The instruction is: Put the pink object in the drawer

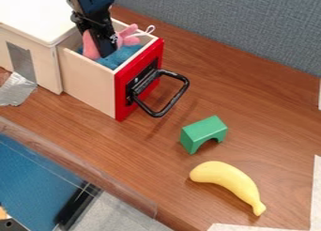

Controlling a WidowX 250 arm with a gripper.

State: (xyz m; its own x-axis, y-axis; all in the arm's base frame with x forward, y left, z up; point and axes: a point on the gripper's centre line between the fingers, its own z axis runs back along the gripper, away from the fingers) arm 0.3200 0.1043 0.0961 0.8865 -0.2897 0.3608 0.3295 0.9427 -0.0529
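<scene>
Drawer [87, 81]: open, with pink object [91, 46] inside, by blue cloth [119, 58].
Gripper [107, 54]: hangs in drawer — pink shows left and right.
Jaws: apart, together or clamped, I cannot tell.
Pink object: long axis seems left-right, across the jaws — looks soft.
White loop [150, 29]: at its right.

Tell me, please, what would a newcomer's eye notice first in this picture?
Probably the bright red front of the open drawer, left of centre. Above it, the black pincer hangs down into the drawer, right at the pink object. The yellow banana also stands out at lower right, near the green block.
</scene>
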